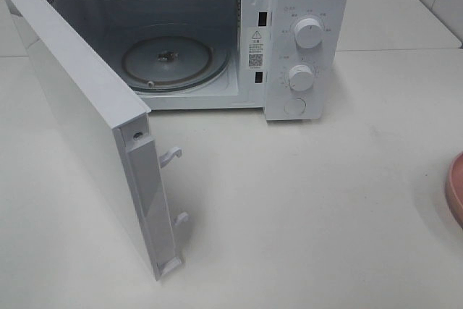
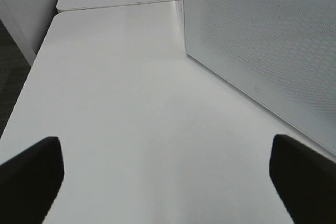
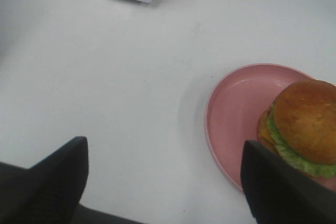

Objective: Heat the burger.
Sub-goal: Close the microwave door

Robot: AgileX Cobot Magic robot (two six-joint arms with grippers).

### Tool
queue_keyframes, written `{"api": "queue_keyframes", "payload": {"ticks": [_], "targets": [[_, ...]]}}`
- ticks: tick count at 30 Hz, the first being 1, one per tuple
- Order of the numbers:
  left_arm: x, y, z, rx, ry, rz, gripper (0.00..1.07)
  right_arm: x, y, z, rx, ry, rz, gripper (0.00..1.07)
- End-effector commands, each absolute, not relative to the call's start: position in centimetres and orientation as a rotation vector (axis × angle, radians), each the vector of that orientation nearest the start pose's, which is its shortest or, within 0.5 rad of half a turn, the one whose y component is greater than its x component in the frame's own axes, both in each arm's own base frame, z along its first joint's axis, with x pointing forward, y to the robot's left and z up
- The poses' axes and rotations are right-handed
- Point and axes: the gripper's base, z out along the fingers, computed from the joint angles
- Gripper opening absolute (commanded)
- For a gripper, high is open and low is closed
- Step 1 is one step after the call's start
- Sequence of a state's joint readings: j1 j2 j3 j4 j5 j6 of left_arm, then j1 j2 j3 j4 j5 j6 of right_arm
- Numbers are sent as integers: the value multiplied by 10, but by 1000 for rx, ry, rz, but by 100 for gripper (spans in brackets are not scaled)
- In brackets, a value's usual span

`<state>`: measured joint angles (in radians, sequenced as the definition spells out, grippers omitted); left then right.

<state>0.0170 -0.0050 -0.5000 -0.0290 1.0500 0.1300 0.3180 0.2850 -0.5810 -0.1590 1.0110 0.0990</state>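
Right fingers [image 3: 278, 187] apart, empty, beside burger [image 3: 302, 127].

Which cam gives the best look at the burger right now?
Right wrist. There the burger shows bun top, lettuce and cheese edge, sitting on the pink plate, partly cut by the frame edge and one of the fingers. Exterior high catches only the plate's rim, no burger. Left wrist shows neither.

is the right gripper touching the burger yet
Cannot tell. In the right wrist view one finger overlaps the burger on the pink plate, hiding any gap.
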Motion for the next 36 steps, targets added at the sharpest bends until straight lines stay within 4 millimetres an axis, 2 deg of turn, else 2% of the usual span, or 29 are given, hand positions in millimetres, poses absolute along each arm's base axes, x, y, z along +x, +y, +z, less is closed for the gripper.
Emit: {"api": "queue_keyframes", "payload": {"ticks": [1,4,12,36], "targets": [[-7,-3,278,105,2001,52,100,27,-6,290,-153,2113,-3,76],[-7,-3,278,105,2001,52,100,16,-7,284,-98,2093,-7,76],[-7,-3,278,105,2001,52,100,-7,-9,283,5,1960,-36,76],[-7,-3,278,105,2001,52,100,-8,-9,283,27,1953,-47,76]]}}
